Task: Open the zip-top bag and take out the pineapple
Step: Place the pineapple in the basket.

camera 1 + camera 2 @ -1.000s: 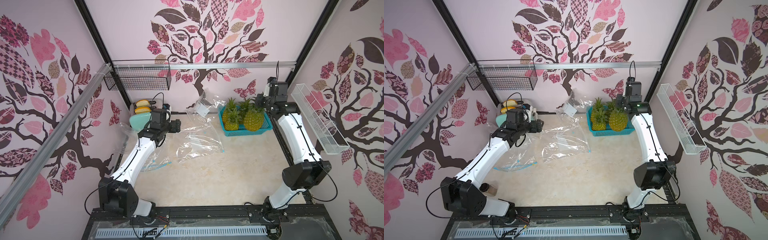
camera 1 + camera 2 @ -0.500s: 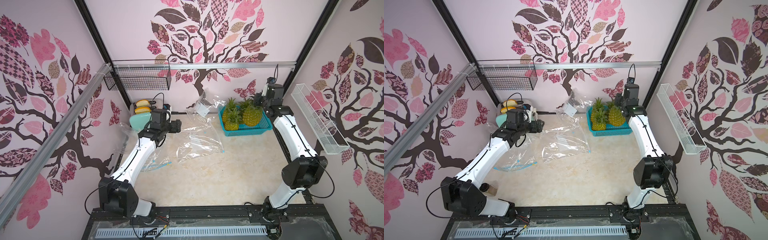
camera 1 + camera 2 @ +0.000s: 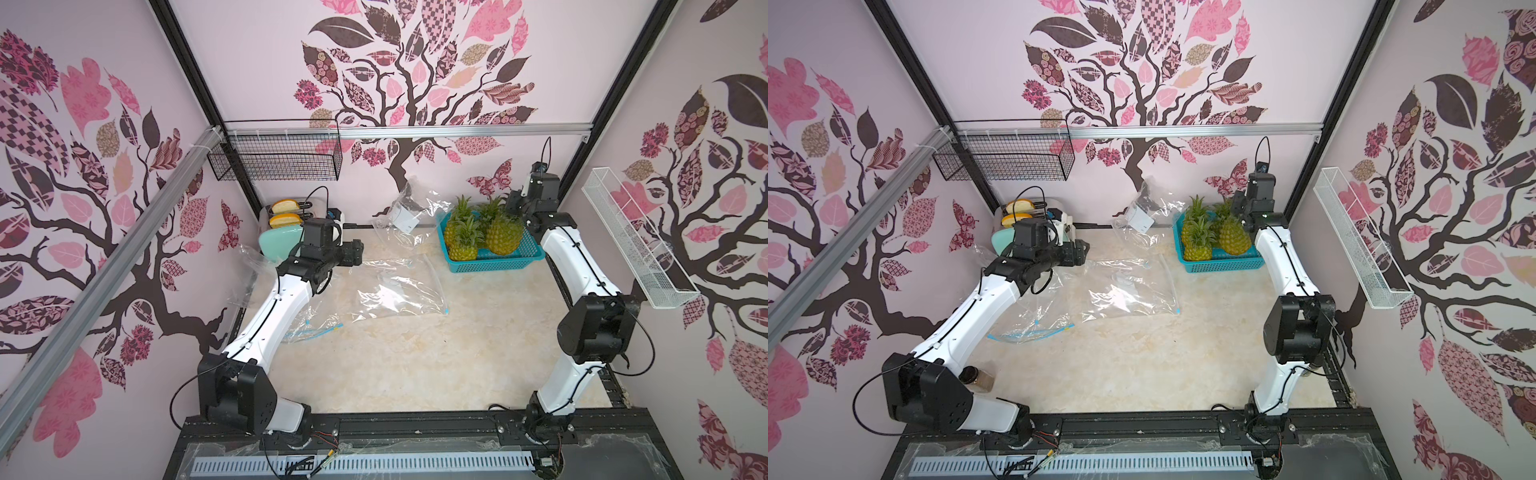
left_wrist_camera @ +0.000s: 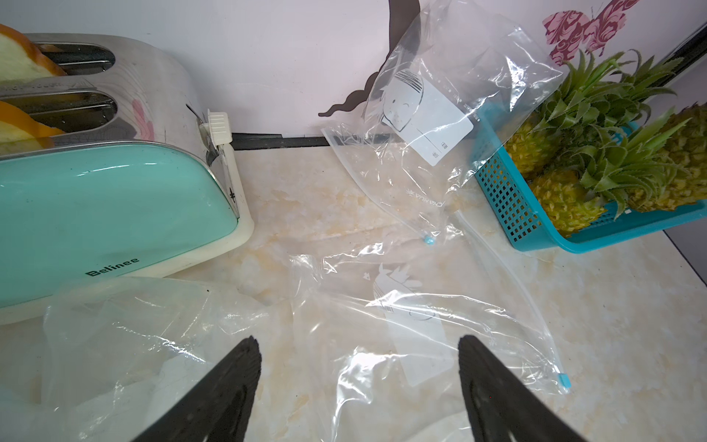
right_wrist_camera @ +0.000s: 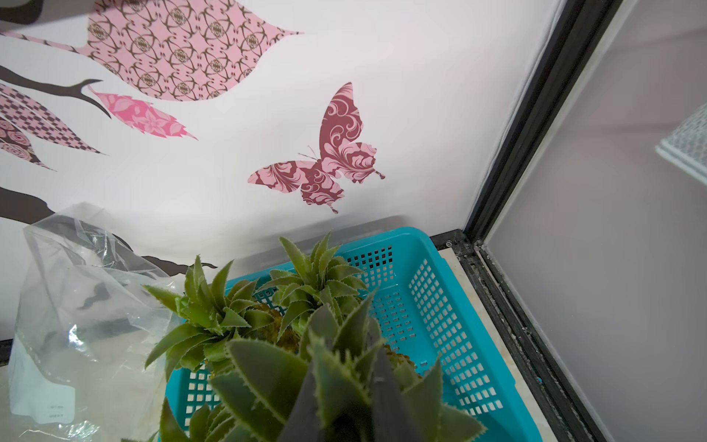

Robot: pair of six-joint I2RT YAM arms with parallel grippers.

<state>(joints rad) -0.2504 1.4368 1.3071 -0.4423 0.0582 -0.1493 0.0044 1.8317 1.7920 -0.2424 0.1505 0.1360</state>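
Pinching the green crown leaves (image 5: 264,367), the right gripper (image 5: 346,367) is closed on the yellow scaly pineapple (image 3: 504,236), directly below it inside the turquoise perforated plastic basket (image 3: 492,264) at 1 o'clock of the table (image 3: 415,374). The left gripper (image 4: 357,356) stands wide over the clear zip-top bag (image 4: 405,325).

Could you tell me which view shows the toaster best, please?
The left wrist view: the toaster fills much of it, slots and brand lettering clear. In both top views it is small, partly behind the left arm. The right wrist view lacks it.
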